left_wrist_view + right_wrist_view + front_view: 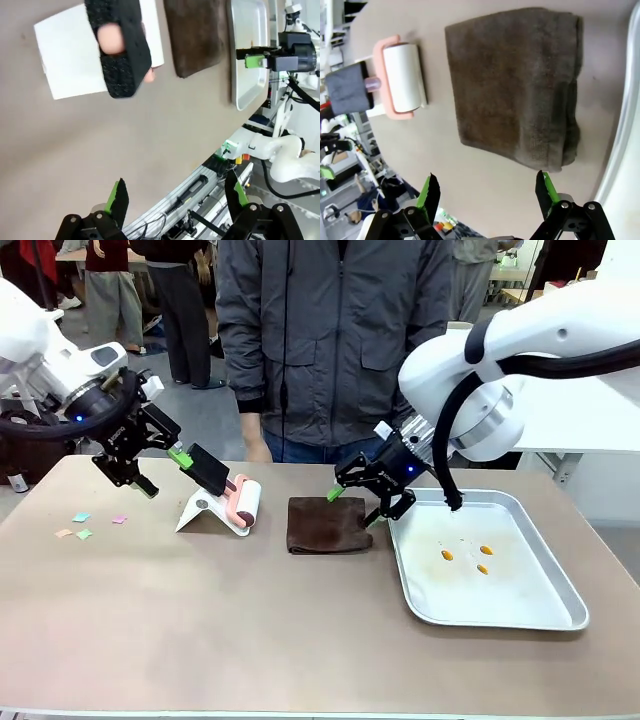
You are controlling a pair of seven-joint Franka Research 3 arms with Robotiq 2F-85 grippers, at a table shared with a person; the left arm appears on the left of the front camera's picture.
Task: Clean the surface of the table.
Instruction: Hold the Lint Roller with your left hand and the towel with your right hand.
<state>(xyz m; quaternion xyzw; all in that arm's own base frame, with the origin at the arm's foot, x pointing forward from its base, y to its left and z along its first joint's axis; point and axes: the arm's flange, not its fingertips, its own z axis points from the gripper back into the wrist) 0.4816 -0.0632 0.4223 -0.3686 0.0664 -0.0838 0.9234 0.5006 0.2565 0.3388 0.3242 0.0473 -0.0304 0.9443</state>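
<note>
The left gripper (163, 472) is held wide open above the brownish-tan table (250, 640), near the black handle of a pink lint roller (243, 502) that is propped on a white stand (198, 512). The right gripper (356, 506) is likewise spread wide over the right edge of a folded brown cloth (325, 526); nothing is gripped. A silver tray (560, 612) holding orange crumbs (447, 555) is set just right of the cloth. Coloured paper scraps (82, 525) are scattered near the table's left end.
</note>
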